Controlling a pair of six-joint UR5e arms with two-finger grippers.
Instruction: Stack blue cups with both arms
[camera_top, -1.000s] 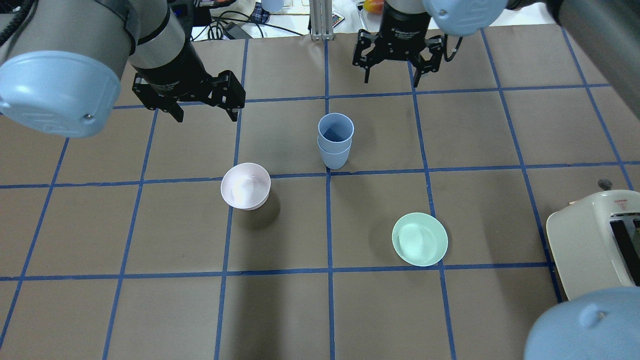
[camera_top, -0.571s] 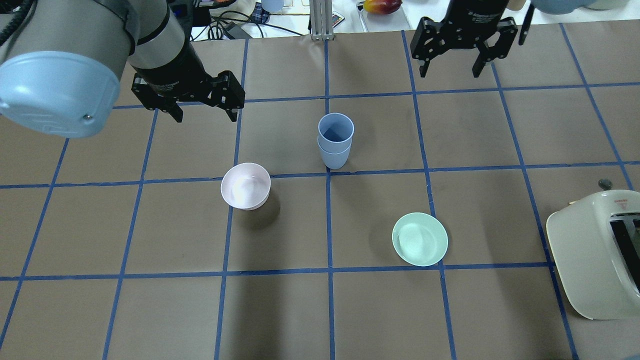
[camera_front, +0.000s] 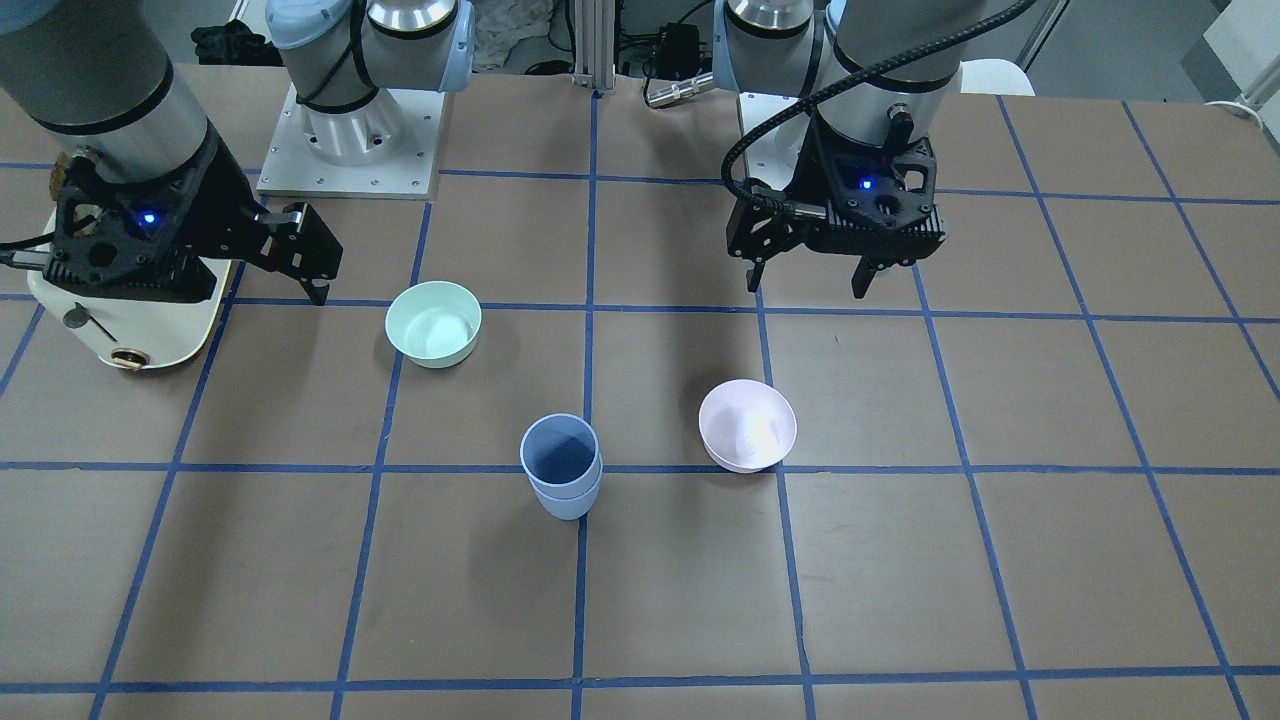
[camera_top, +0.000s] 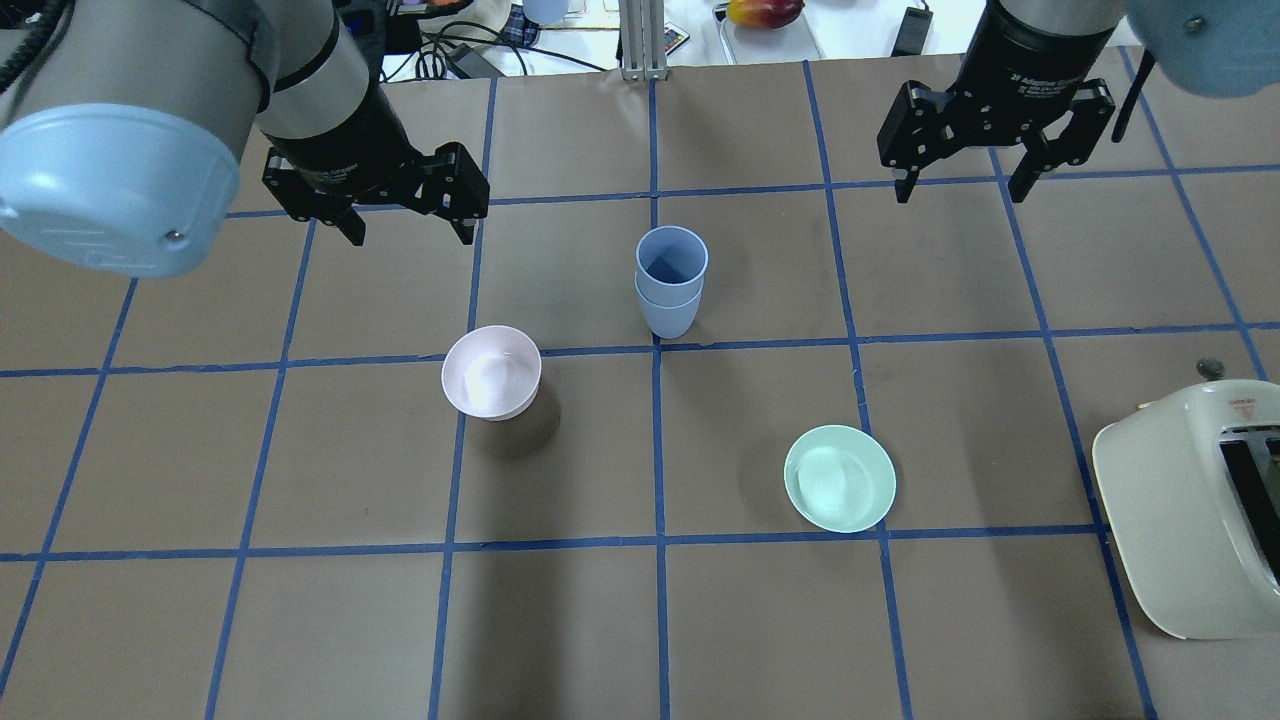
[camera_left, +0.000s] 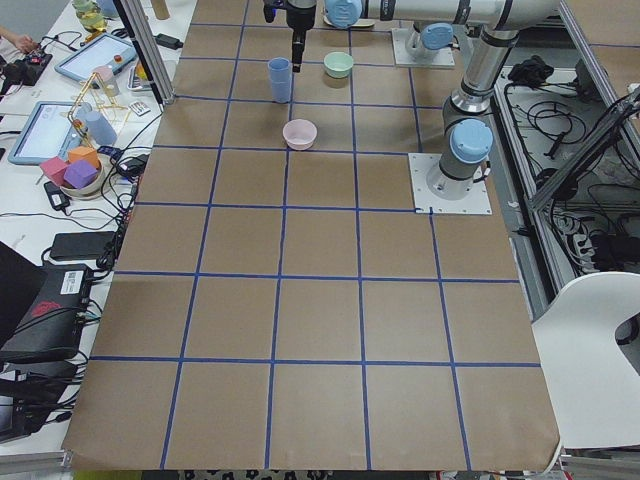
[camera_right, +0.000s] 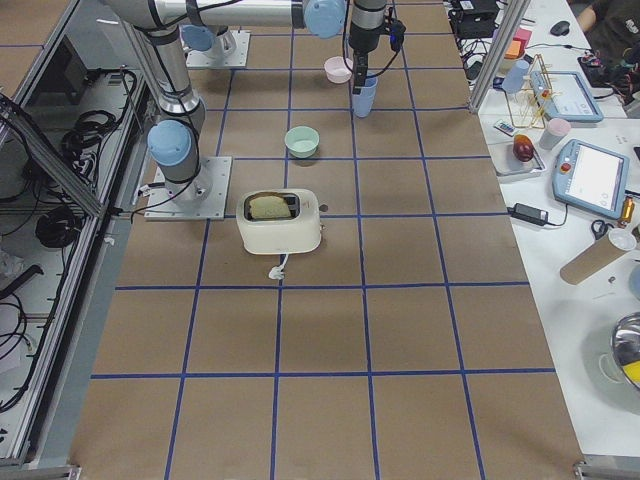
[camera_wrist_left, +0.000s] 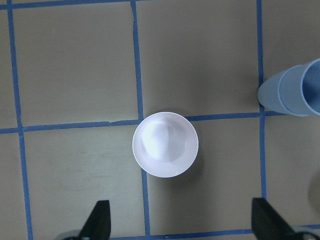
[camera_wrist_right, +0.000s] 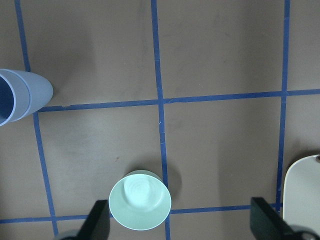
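The two blue cups (camera_top: 670, 285) stand nested, one inside the other, upright near the table's middle; they also show in the front view (camera_front: 562, 465). My left gripper (camera_top: 410, 225) is open and empty, hovering to the left of and beyond the stack; its wrist view shows the stack (camera_wrist_left: 295, 90) at the right edge. My right gripper (camera_top: 962, 190) is open and empty, hovering far to the right of the stack, which sits at the left edge of its wrist view (camera_wrist_right: 20, 97).
A pale pink bowl (camera_top: 491, 385) sits left of and nearer than the stack. A mint-green bowl (camera_top: 839, 478) sits nearer and to the right. A cream toaster (camera_top: 1190, 510) stands at the right edge. Blue tape lines grid the brown table.
My right gripper has swung right, away from the stack, still open. The left gripper, the stacked cups and the bowls have not moved.
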